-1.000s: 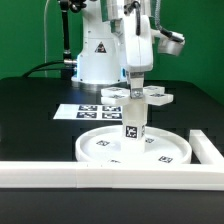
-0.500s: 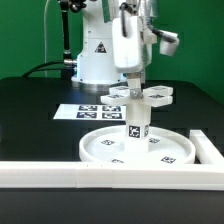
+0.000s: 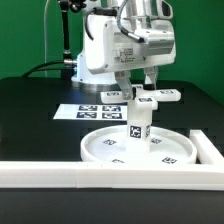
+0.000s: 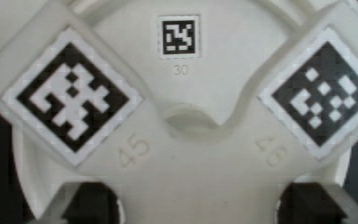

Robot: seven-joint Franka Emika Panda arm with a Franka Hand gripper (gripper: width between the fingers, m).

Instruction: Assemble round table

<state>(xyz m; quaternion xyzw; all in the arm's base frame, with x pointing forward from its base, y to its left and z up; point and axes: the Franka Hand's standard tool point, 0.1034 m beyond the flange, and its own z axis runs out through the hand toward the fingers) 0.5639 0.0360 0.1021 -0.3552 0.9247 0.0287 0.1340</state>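
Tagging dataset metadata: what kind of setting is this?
Most likely a robotics lab test bench: a black table backed by a green screen, a marker board of printed tags, and white tagged furniture parts such as the round disc under a robot arm.

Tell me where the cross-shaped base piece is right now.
In the exterior view, the cross-shaped base piece is held by the pincer right of centre, resting on top of the upright leg standing on the round disc.

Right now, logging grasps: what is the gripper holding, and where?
The gripper holds the cross-shaped base piece near its middle, on top of the leg; exact contact is hidden.
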